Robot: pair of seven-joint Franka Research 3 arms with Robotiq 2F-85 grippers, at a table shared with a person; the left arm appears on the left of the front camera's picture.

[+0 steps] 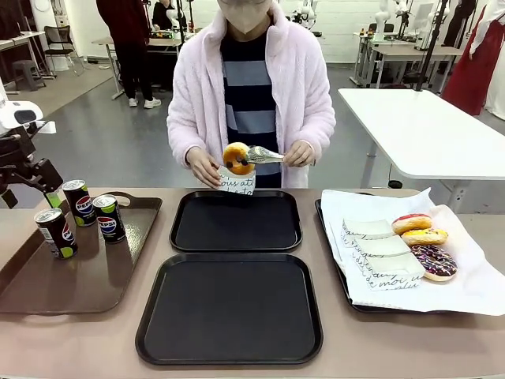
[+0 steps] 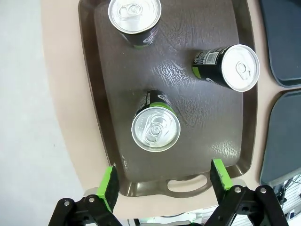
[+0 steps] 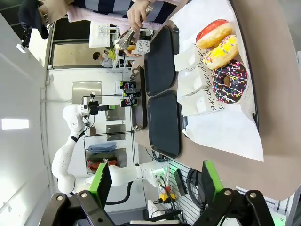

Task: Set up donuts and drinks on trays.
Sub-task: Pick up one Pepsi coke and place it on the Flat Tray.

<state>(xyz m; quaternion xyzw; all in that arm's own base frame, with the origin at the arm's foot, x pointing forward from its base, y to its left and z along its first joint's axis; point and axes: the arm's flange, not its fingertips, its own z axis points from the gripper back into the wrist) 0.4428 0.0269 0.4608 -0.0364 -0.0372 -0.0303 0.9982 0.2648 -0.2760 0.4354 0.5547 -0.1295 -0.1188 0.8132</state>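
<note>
- From the robot's side, a person at the tabletop's far edge grips tongs (image 1: 264, 155) in one hand (image 1: 300, 152). The tongs pinch a golden donut (image 1: 237, 158).
- The donut hangs just above a white paper sleeve (image 1: 235, 184), which the other hand (image 1: 203, 167) holds at the far edge of the far black tray (image 1: 236, 225).
- The near black tray (image 1: 230, 309) lies by the tabletop's near edge, with nothing on it.
- By the left edge, Pepsi cans (image 1: 79, 201) stand upright, three in all, at the far end of a brown tray (image 1: 87, 276).
- By the right edge, a paper-lined tray (image 1: 473, 276) carries a red-iced donut (image 1: 411, 223), a yellow-iced donut (image 1: 424, 236) and a chocolate donut (image 1: 434, 260), each beside a flat sleeve.
- At the left wrist, the left gripper (image 2: 163, 170) hangs over the brown tray's handle end. Its green pads are spread wide and grip nothing, and one can stands just ahead of the gap.
- At the right wrist, the right gripper (image 3: 157, 179) hangs beyond the paper's edge with its fingers wide apart and empty. The three iced donuts lie well ahead of it.
</note>
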